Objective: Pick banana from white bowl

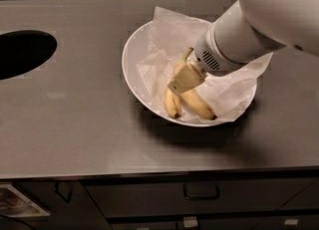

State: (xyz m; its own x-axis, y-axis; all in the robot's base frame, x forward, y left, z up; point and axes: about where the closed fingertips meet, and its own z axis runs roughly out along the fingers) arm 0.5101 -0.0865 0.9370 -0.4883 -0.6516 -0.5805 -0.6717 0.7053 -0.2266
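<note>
The white bowl (pixel 132 57) sits on the grey counter right of centre, lined with a crumpled white paper sheet (pixel 232 87). Two yellow bananas lie in it side by side. The banana (pixel 200 105) is the longer, thicker one on the right, with a dark tip toward the front and a greenish stem (pixel 187 54) pointing back. The shorter, slimmer banana (pixel 172 102) lies to its left. My gripper (pixel 183 78) reaches down from the upper right and rests on the upper part of the bananas, hiding their middle.
A dark round opening (pixel 20 52) is cut into the counter at the far left. The counter's front edge runs along the bottom, with drawers and a handle (pixel 202 192) below. Dark tiles line the back wall. My white arm (pixel 264 20) covers the bowl's far right side.
</note>
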